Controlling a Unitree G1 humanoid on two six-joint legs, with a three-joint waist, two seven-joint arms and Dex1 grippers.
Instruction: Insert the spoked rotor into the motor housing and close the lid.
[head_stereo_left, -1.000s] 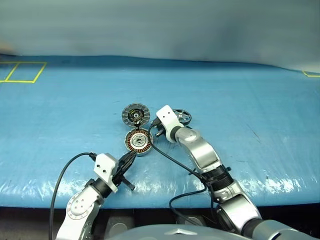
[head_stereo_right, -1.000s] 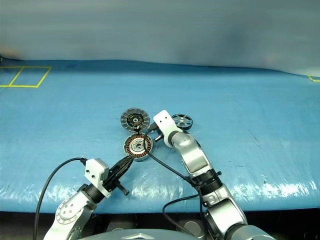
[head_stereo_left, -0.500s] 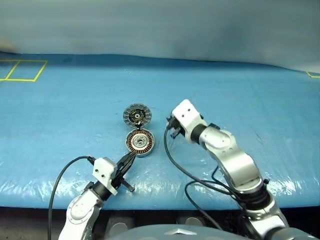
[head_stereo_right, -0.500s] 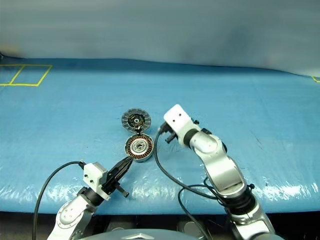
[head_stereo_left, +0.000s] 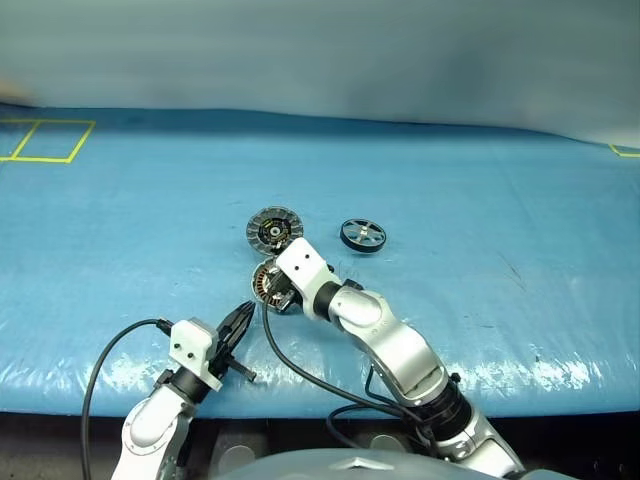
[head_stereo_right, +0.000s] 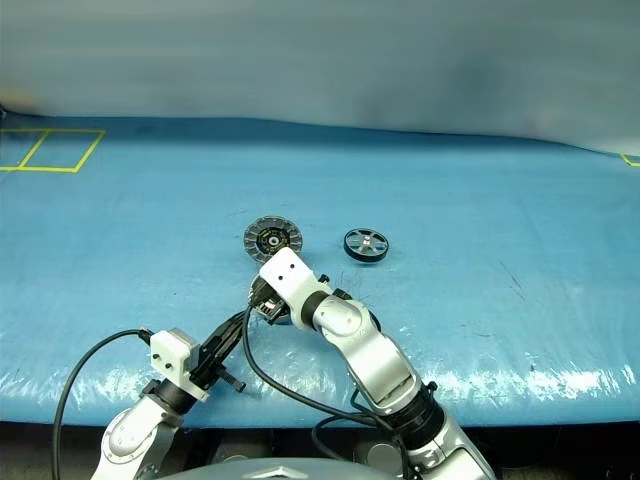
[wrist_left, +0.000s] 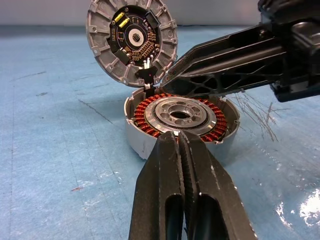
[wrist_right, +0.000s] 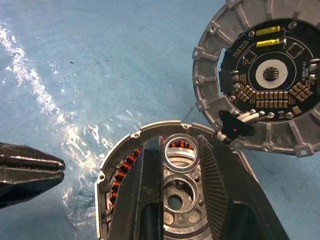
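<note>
Blue sheeting covers the desk, and the motor parts are grouped near its middle. The housing lies flat with its open side up, so a ring of copper windings is seen around a silver hub. Just beyond it the lid lies with its dark inner face up, yellow marks showing on that face, and the two are joined by short white wires with a small black fitting at the housing rim. The rotor, a dark spoked wheel, lies apart from both, off to the right of the lid.

The right tool is held over the housing with its fingers a small way apart, one on each side of a small loose silver ring, which is gripped between them above the hub. Nothing else is seen carried in it.

The left tool is closed, its two fingers pressed together and empty, and it is pointed at the near wall of the housing, close to it without clearly touching. In the right wrist view its tips are seen beside the housing.
</note>
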